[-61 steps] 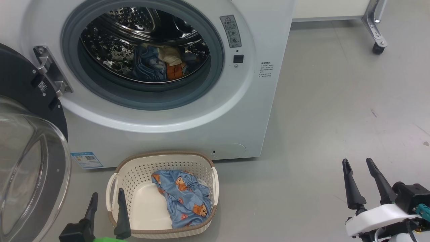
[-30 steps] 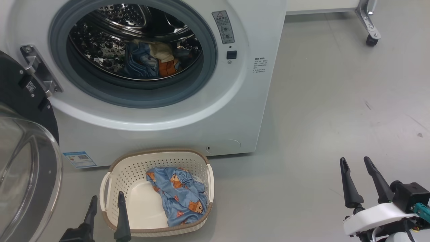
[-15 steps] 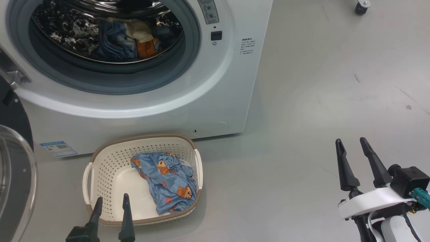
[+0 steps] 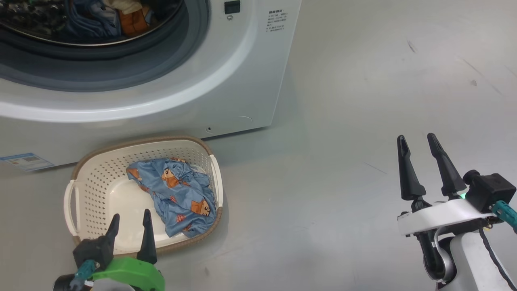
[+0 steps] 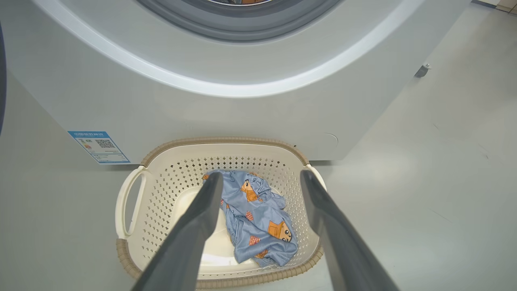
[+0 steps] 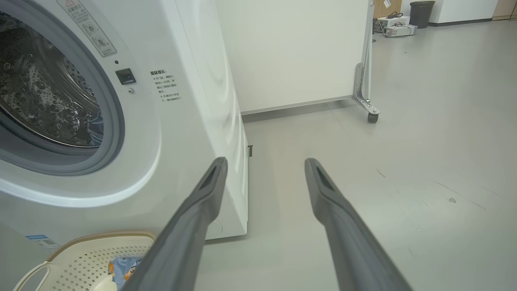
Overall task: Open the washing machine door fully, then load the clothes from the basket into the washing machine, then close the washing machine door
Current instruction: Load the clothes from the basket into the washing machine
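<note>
The left gripper (image 4: pixel 130 216) is seen with its jaws released and spread wide, nothing being held between them. It is poised at the near rim of the basket (image 4: pixel 141 141), at about seven o'clock in the head view, and in the left wrist view its two fingers (image 5: pixel 194 230) are framed either side of the cloth below. The right gripper (image 4: pixel 416 139) is likewise held open and empty (its fingers pointing toward twelve o'clock), at four o'clock in the head view, over bare grey floor (image 4: pixel 343 81) and well apart from the basket. One piece of the clothes (image 4: pixel 177 194), light blue with orange-brown cartoon figures, is found crumpled in the basket against its three-o'clock wall. The basket is set on the floor just in front of the washing machine (image 4: pixel 161 101), at six o'clock from the uncovered opening. Further garments (image 4: pixel 93 16), blue, orange and cream, are seen lying inside the drum (image 4: pixel 24 18) at eleven o'clock in the head view, behind the grey gasket (image 4: pixel 121 60). A small blue sticker (image 4: pixel 25 161) is fixed low on the white front, at ten o'clock from the basket.
</note>
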Motion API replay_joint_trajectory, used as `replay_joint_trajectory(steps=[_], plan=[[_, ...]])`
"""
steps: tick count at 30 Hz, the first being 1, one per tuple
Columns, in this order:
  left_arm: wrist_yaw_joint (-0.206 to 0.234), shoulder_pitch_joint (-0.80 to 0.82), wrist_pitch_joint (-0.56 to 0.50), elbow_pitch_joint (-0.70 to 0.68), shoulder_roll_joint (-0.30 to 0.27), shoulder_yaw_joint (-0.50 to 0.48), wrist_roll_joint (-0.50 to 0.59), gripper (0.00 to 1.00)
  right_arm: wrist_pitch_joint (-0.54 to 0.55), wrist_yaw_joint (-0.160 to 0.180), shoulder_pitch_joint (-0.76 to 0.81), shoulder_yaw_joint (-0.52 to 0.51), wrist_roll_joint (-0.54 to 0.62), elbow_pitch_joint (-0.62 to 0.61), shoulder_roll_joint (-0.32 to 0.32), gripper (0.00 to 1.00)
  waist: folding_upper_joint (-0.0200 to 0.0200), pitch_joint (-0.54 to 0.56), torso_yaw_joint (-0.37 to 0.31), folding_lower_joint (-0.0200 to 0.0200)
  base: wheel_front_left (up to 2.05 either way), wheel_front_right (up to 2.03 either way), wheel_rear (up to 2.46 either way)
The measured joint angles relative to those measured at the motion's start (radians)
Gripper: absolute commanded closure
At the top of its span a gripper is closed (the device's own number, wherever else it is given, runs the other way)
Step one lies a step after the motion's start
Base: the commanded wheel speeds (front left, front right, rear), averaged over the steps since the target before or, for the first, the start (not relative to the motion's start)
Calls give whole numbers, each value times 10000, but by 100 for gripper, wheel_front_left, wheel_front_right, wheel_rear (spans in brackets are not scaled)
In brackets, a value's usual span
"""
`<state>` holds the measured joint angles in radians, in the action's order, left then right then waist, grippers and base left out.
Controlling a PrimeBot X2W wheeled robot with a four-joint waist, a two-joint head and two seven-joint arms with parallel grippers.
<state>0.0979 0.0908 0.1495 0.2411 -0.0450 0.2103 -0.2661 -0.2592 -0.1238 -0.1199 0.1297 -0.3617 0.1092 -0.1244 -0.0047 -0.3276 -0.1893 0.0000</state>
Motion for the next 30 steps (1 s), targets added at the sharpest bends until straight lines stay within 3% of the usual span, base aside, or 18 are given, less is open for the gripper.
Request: replay_joint_trajectory(steps=[9, 30], plan=[[-437, 853, -662, 529, -196, -138, -489, 0, 0, 0, -713, 245, -56, -56, 182, 0, 0, -935, -425, 0, 0, 0, 0], [-709, 2912, -1733, 1925, -1110, -334, -376, 0, 0, 0, -1626, 330, -94, -104, 424, 0, 0, -2846, -1308, 1, 0, 0, 0]])
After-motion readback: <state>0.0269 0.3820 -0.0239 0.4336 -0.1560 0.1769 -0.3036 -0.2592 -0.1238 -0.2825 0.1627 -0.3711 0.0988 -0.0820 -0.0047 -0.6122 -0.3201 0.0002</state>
